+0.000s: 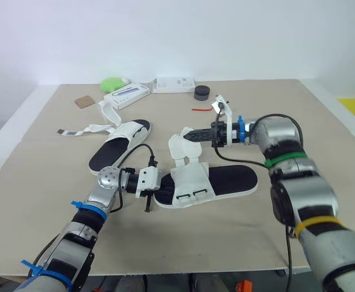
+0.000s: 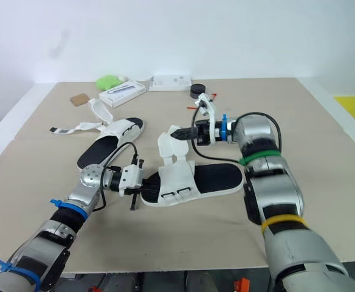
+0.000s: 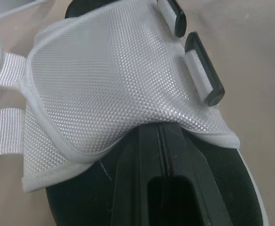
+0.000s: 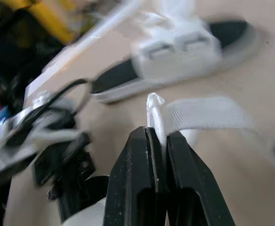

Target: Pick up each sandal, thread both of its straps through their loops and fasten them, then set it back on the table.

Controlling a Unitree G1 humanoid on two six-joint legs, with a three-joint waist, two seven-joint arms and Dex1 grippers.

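Two sandals on table: far sandal at robot's left, near sandal centre. Right gripper pinches near sandal's white strap, lifted off the footbed. Left gripper fingers pressed together, tips tucked under its mesh upper.

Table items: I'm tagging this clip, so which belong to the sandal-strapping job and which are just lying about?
Job: near sandal, its strap pinched in the right gripper, left gripper at its upper, far sandal.
Lying about: green lump, white pack, white box, black puck, brown square, red scrap.
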